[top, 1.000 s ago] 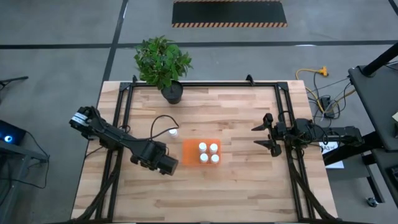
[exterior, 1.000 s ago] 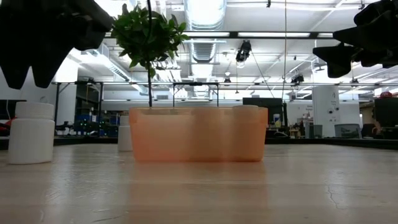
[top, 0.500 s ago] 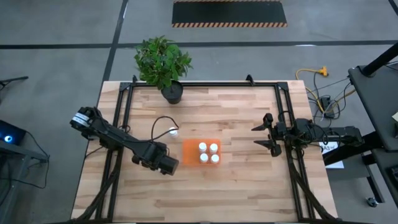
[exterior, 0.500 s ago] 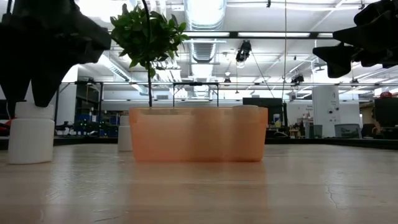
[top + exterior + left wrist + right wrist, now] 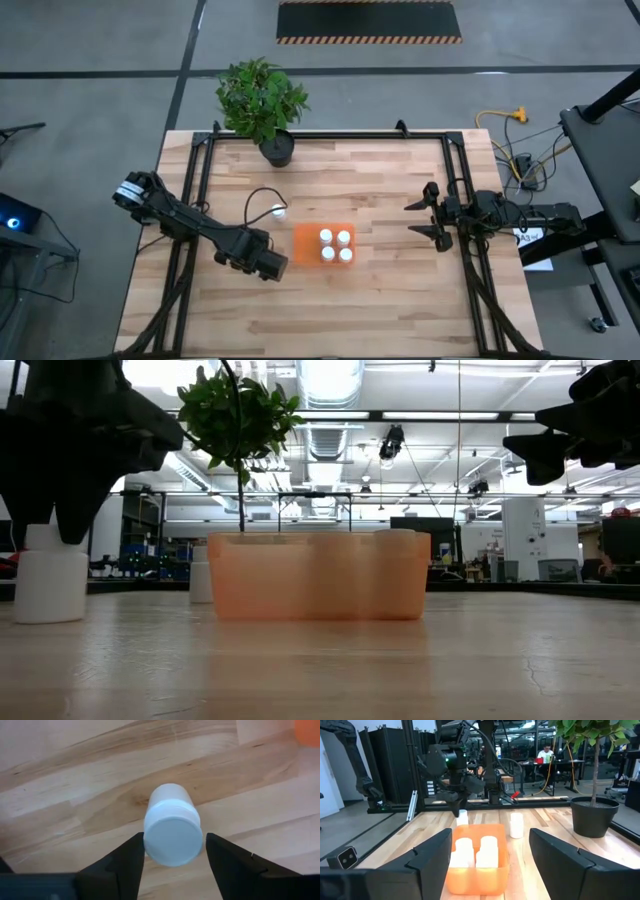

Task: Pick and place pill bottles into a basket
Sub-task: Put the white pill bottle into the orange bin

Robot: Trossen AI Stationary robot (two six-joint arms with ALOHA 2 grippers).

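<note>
The orange basket (image 5: 322, 245) stands at the table's middle with several white pill bottles (image 5: 335, 246) upright in it. One bottle (image 5: 279, 211) stands on the table, left of and beyond the basket. Another bottle (image 5: 172, 831) stands upright just left of the basket, under my left gripper (image 5: 270, 267). That gripper is open and points down. Its fingers stand on either side of the cap, and I see no touch. In the low view it (image 5: 70, 525) hangs over this bottle (image 5: 50, 580). My right gripper (image 5: 437, 218) is open and empty at the table's right.
A potted plant in a black pot (image 5: 277, 150) stands at the table's far edge. Black frame rails (image 5: 200, 170) run along the table's left and right sides. Bare wood lies toward the near edge (image 5: 330, 320).
My left gripper has come down over the bottle left of the basket, so that its fingers now reach beside the cap. The bottle has stayed upright where it was.
</note>
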